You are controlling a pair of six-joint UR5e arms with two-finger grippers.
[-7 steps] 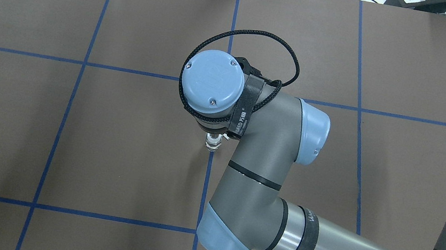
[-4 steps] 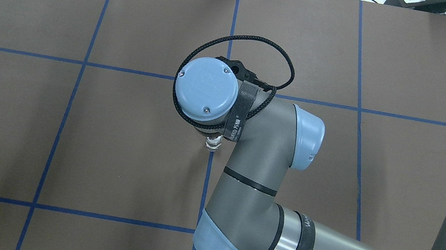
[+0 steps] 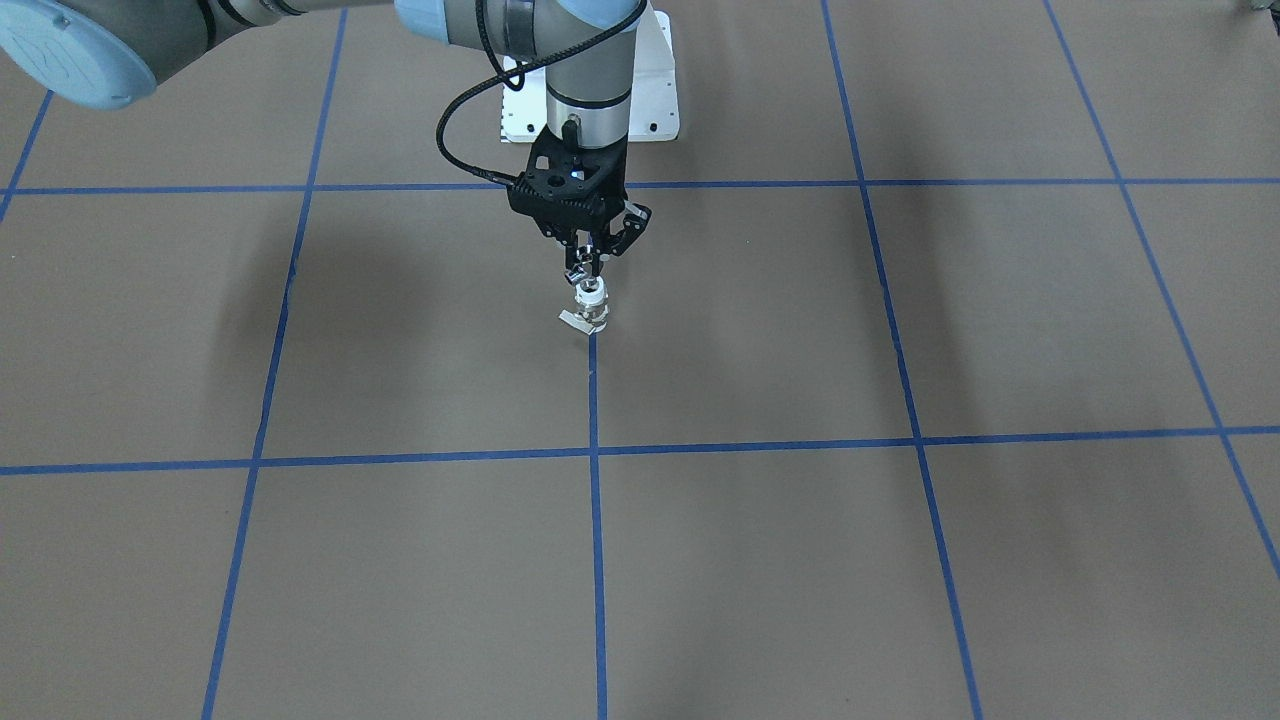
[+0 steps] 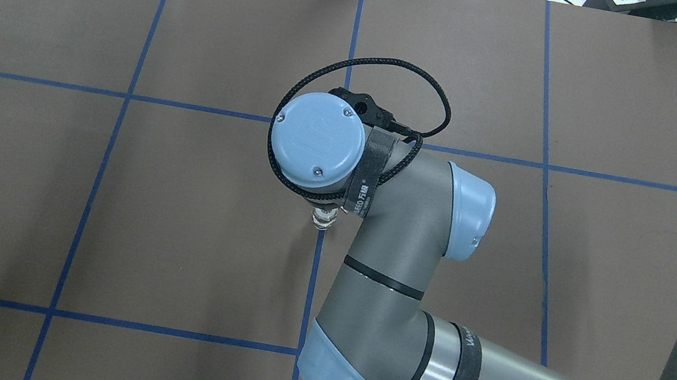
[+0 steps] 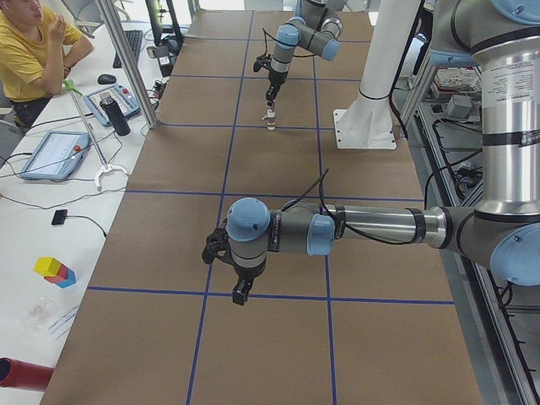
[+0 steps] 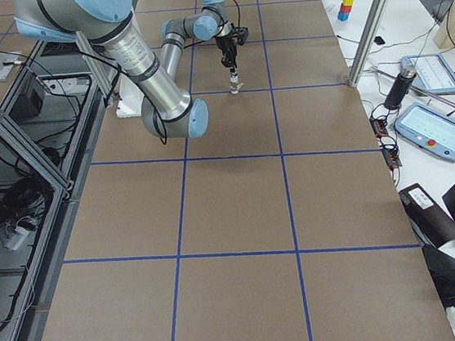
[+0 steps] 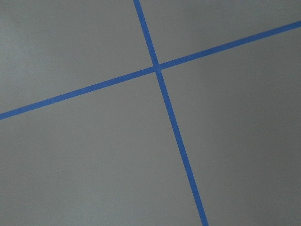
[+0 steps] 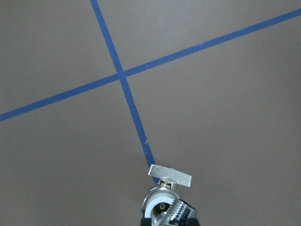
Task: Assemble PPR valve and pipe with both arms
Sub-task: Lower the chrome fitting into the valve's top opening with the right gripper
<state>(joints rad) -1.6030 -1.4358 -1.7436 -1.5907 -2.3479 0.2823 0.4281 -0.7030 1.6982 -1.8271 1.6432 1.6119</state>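
Note:
The PPR valve stands upright on the brown table on a blue tape line, with its flat lever sticking out low. It also shows in the overhead view and the right wrist view. My right gripper hangs straight above it, fingers shut on the small silver pipe, which is held tilted by the valve's open top end. The fingers hide most of the pipe. My left gripper hangs over bare table far from the valve; I cannot tell whether it is open or shut. The left wrist view shows only table and tape.
The white pedestal base stands behind the valve, on the robot's side. A side table along the far edge holds a tablet and a dark bottle, and an operator sits there. Blue tape lines grid the table.
My right wrist shifted a little left and toward the robot, then came partly back to the right. The valve stayed in place on the tape line.

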